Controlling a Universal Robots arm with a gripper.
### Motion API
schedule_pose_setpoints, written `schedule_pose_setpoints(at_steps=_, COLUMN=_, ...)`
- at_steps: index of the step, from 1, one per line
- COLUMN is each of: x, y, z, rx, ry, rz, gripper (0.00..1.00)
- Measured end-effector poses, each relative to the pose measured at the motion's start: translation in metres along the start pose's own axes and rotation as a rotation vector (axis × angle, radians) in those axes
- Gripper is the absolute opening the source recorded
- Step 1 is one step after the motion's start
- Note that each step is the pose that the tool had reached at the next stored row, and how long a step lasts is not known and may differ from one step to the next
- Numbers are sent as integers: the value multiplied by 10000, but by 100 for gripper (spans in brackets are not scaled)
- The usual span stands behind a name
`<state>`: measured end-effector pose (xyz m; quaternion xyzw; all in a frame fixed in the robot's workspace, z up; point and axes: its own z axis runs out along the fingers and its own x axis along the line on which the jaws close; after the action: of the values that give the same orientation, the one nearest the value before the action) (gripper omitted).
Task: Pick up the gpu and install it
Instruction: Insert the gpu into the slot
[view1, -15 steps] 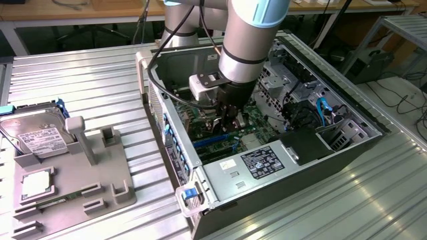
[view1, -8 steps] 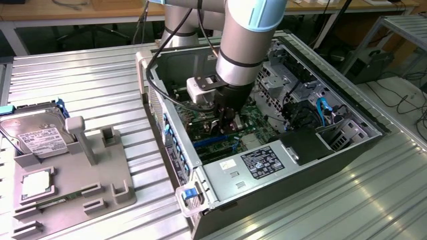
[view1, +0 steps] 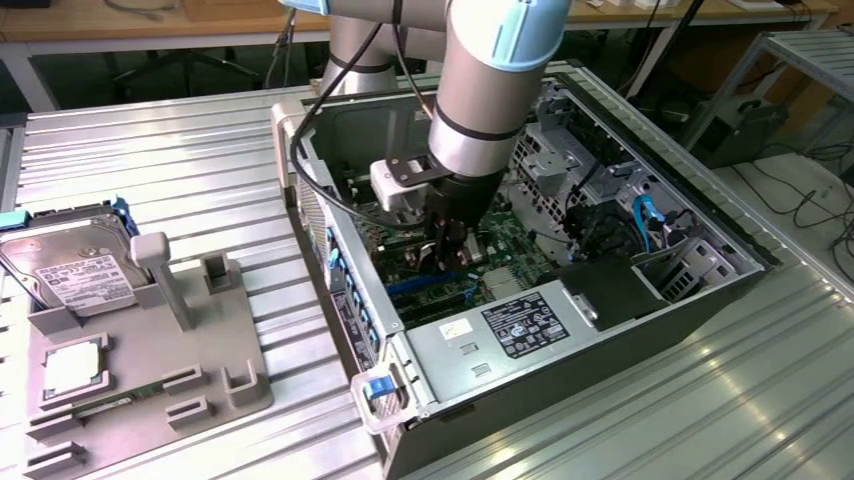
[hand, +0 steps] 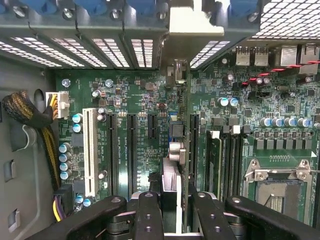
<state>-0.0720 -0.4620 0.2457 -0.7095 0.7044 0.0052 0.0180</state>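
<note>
The exterior view looks down from high and fairly far, the open case (view1: 534, 290) lying toward 3 o'clock. The wrist view peers close along the gripper (hand: 170, 212) at the motherboard (hand: 145, 120), which both views share.

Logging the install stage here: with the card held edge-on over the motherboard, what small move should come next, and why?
Probably a slow, straight push down. The pincer grips the gpu on edge inside the computer case, its bracket end at the rear slot openings and its lower edge over a motherboard slot. Whether it is already seated, I cannot tell.
</note>
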Motion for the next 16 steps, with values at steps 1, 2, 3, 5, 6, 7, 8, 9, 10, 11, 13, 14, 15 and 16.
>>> schedule_pose_setpoints(at_steps=1, x=0, y=11, z=2, rx=1, ry=-1, rz=-1, gripper=28)
schedule_pose_setpoints(at_steps=2, x=-1, y=20, z=5, rx=1, ry=-1, rz=0, gripper=28)
schedule_pose_setpoints(at_steps=3, x=0, y=24, z=8, rx=0, ry=0, rz=0, gripper=28)
schedule_pose_setpoints(at_steps=5, x=3, y=26, z=34, rx=0, ry=-1, rz=-1, gripper=28)
schedule_pose_setpoints(at_steps=6, x=4, y=27, z=48, rx=1, ry=-1, rz=0, gripper=28)
schedule_pose_setpoints(at_steps=7, x=4, y=27, z=55, rx=0, ry=0, rz=0, gripper=28)
schedule_pose_setpoints(at_steps=8, x=4, y=28, z=60, rx=0, ry=0, rz=0, gripper=28)
schedule_pose_setpoints(at_steps=9, x=5, y=31, z=64, rx=0, ry=1, rz=-1, gripper=28)
schedule_pose_setpoints(at_steps=10, x=5, y=36, z=69, rx=0, ry=0, rz=0, gripper=28)
schedule_pose_setpoints(at_steps=11, x=4, y=39, z=76, rx=1, ry=-1, rz=0, gripper=28)
schedule_pose_setpoints(at_steps=13, x=5, y=44, z=89, rx=0, ry=-1, rz=-1, gripper=28)
schedule_pose_setpoints(at_steps=14, x=5, y=45, z=95, rx=0, ry=0, rz=-2, gripper=28)
schedule_pose_setpoints(at_steps=15, x=5, y=45, z=102, rx=0, ry=-1, rz=-1, gripper=28)
schedule_pose_setpoints(at_steps=16, x=6, y=46, z=107, rx=0, ry=0, rz=-1, gripper=28)
